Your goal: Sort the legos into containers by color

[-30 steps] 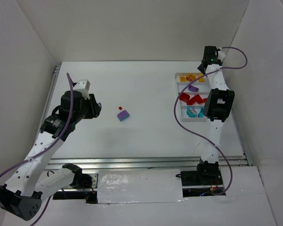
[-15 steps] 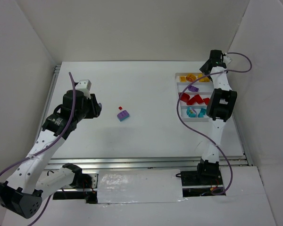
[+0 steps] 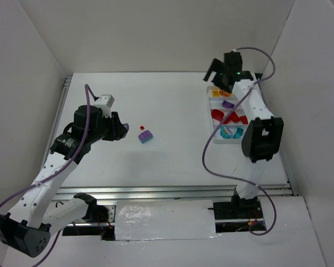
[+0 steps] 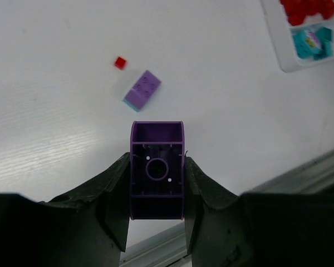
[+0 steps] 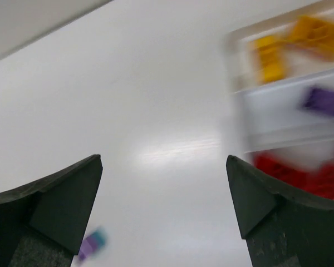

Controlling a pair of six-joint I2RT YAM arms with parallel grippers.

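Legos (image 3: 146, 135) loose on table (image 3: 172, 161): two; left hand (image 4: 156, 162) grips one.

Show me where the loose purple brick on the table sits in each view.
Top external: loose purple brick, left of centre, by the red bit.
Left wrist: upper middle, above the held brick.
Right wrist: bottom left, blurred.
Shared landmark: the tray, at right in all three.
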